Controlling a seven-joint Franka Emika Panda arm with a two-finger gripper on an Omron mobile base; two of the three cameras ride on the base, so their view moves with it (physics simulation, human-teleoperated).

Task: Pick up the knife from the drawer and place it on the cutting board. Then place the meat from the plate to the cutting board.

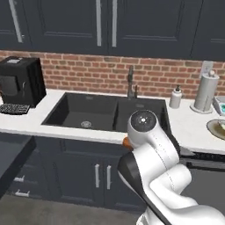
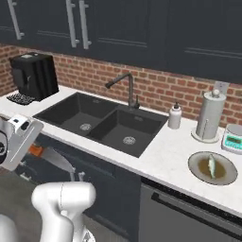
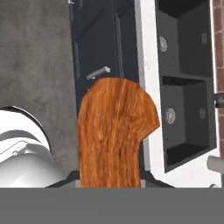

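White counter (image 2: pixel 165 156), brick wall (image 2: pixel 156 87), black sink (image 2: pixel 101 123).

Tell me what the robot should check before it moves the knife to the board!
1. Knife held in the gripper: ok, orange handle sits between the shut fingers.
2. Blade clear of the cabinet doors: cannot tell.
3. Cutting board in sight: not ok.
4. Meat on the plate: ok, lying on the counter right of the sink.
5. Plate apart from the paper towel holder: ok.
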